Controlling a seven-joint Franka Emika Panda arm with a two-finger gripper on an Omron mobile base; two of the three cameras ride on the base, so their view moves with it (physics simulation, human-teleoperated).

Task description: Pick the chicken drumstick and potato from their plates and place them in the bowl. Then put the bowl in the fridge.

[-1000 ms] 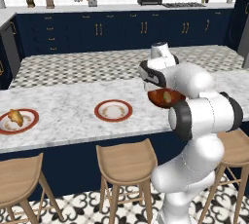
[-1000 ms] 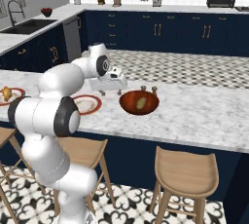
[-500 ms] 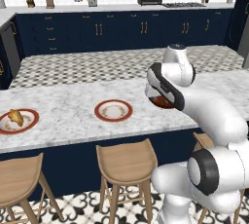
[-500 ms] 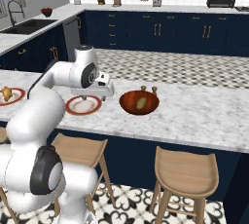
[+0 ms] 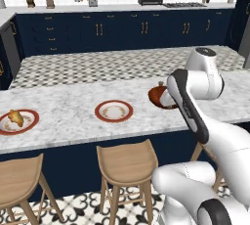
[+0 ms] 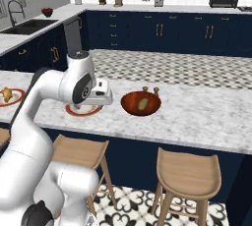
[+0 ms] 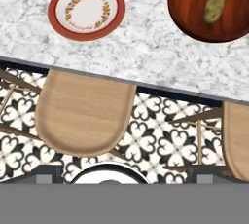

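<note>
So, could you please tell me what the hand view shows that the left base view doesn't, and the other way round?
Hand view's own: the potato lying inside the bowl, seen from above. Left base view's own: the chicken drumstick on the far-left plate. Shared: the bowl, the empty plate beside it, the marble counter and the wooden stools.

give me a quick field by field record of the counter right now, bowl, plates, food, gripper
bowl: reddish-brown, on the marble counter
potato: inside the bowl
near plate: empty, left of the bowl in the left base view
far plate: at the counter's left end, holds the chicken drumstick
gripper: open, holding nothing, looking down over the counter edge and a wooden stool
done: potato in the bowl
left: drumstick to the bowl, bowl to the fridge
</note>
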